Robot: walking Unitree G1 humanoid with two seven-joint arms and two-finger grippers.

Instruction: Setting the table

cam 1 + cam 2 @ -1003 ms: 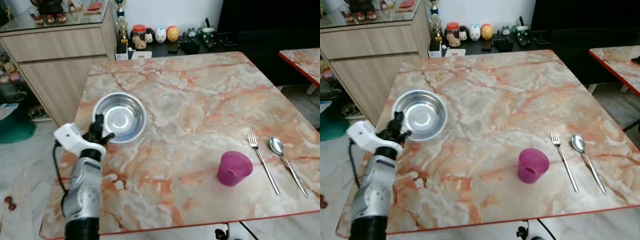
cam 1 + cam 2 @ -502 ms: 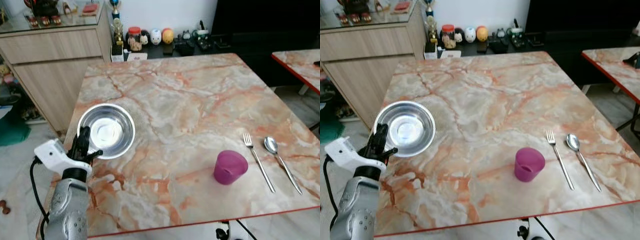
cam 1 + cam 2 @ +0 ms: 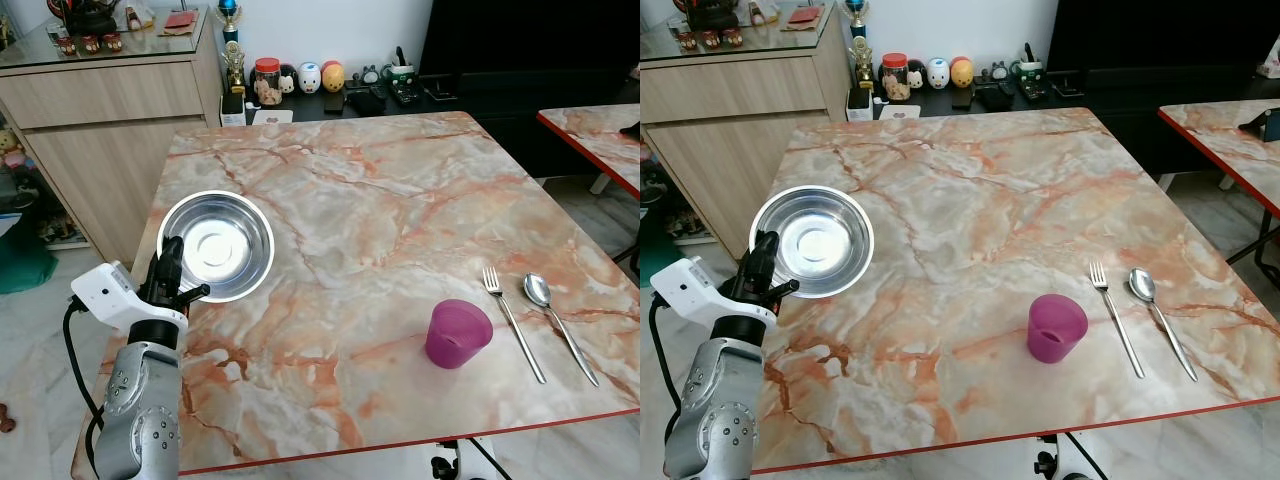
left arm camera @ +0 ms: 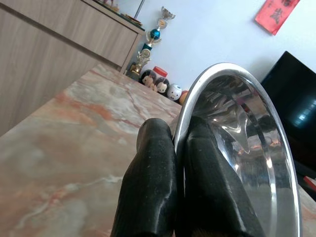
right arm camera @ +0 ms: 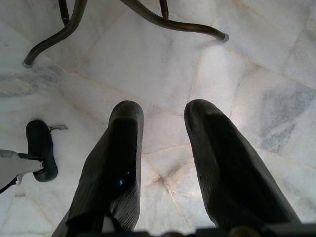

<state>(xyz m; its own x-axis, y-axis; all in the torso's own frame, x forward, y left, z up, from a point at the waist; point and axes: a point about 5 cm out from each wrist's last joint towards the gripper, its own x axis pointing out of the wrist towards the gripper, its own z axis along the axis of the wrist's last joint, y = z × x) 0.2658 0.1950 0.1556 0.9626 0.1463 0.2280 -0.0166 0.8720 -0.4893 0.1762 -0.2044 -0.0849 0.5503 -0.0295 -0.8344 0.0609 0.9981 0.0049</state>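
Overhead, the eye views show the marble table (image 3: pixel 400 200) with a steel bowl (image 3: pixel 216 244) at its left edge, its near rim pinched by the left gripper (image 3: pixel 168 278). A purple cup (image 3: pixel 459 334) stands near the front right, with a fork (image 3: pixel 513 322) and a spoon (image 3: pixel 558 325) lying side by side just to the right of it, well apart from the bowl. Left wrist view: the two black fingers (image 4: pixel 153 182) are pressed onto the bowl's rim (image 4: pixel 197 98), one inside, one outside, and the bowl appears tipped up off the tabletop. Right wrist view: the right gripper (image 5: pixel 163 148) hangs idle over the tiled floor (image 5: pixel 256 98), fingers spread and empty. Judgement: the bowl is being carried toward the place setting. A rim pinch on smooth steel is liable to slip or swing, so the carry should be slow and low, the bowl set flat beside the cup before release.
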